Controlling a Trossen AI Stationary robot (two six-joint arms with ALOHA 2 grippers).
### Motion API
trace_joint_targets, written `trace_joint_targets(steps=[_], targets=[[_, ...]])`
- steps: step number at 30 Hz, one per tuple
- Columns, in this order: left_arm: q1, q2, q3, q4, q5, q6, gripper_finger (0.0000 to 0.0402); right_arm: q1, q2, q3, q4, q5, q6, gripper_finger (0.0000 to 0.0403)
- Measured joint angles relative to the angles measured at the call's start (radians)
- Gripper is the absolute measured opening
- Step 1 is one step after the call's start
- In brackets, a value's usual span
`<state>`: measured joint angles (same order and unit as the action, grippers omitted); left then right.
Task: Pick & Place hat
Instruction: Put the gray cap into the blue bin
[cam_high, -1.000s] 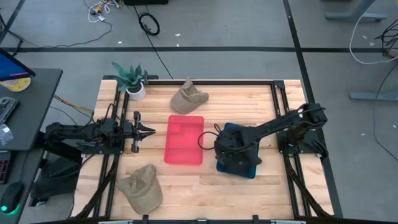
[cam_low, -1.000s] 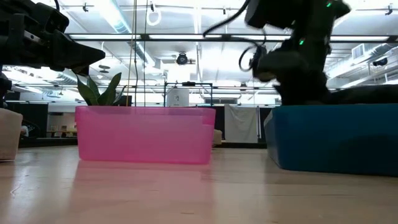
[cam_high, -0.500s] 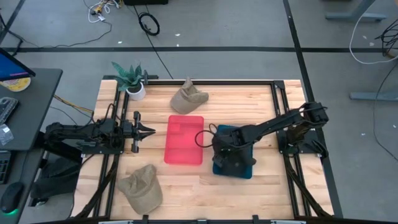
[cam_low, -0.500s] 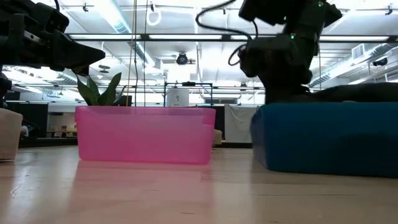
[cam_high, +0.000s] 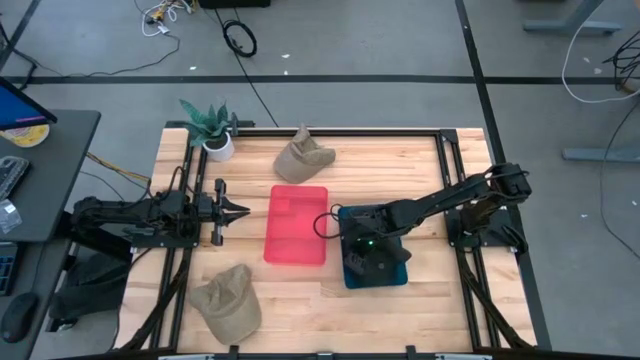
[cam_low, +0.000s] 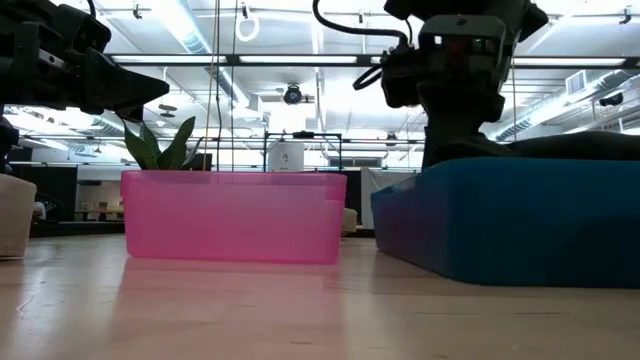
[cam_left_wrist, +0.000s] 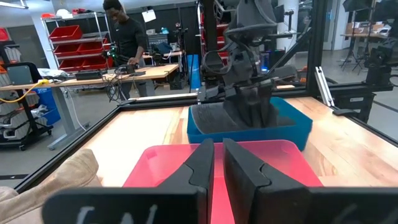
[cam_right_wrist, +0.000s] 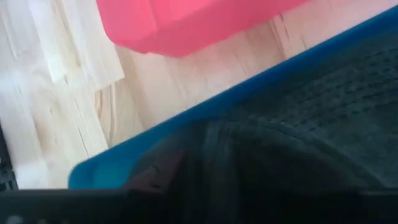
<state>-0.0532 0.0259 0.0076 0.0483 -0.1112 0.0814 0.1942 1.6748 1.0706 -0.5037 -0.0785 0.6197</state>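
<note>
A dark hat (cam_right_wrist: 298, 124) lies inside the blue bin (cam_high: 352, 278), which sits on the table (cam_high: 420, 160) just beside the pink bin (cam_high: 296, 225). The cloth looks soft and light, with a woven crown; I judge it will fold and sag when lifted, so the stiffer brim or a bunched fold of the crown seems the best place to pinch. The right gripper (cam_high: 368, 250) is down in the blue bin, over the hat, and whether its fingers are apart or pressed on the cloth cannot be told from any view. The blue bin sits slightly askew to the pink one, so it may slide if the hat is dragged.

Two tan hats rest elsewhere: one (cam_high: 303, 155) near the far edge beside a potted plant (cam_high: 208, 125), another (cam_high: 228, 300) near the front-left corner. The left gripper (cam_high: 232, 211) waits left of the pink bin, fingers together, holding nothing.
</note>
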Motion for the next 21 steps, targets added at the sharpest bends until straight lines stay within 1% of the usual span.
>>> trace_joint_targets(steps=[6,12,14,17,19,21], targets=[[0.0,0.0,0.0,0.0,0.0,0.0,0.0039,-0.01,-0.067,0.0,-0.022,0.006,0.001,0.018],[0.0,0.0,0.0,0.0,0.0,0.0,0.0039,-0.01,-0.189,0.0,-0.091,0.029,0.039,0.0186],[0.0,0.0,0.0,0.0,0.0,0.0,0.0039,-0.004,-0.236,0.0,-0.148,0.067,0.063,0.0183],[0.0,0.0,0.0,0.0,0.0,0.0,0.0039,0.015,-0.302,0.0,-0.268,0.158,0.126,0.0175],[0.0,0.0,0.0,0.0,0.0,0.0,0.0039,0.029,-0.332,0.0,-0.371,0.202,0.194,0.0169],[0.0,0.0,0.0,0.0,0.0,0.0,0.0039,0.046,-0.351,0.0,-0.482,0.244,0.298,0.0163]])
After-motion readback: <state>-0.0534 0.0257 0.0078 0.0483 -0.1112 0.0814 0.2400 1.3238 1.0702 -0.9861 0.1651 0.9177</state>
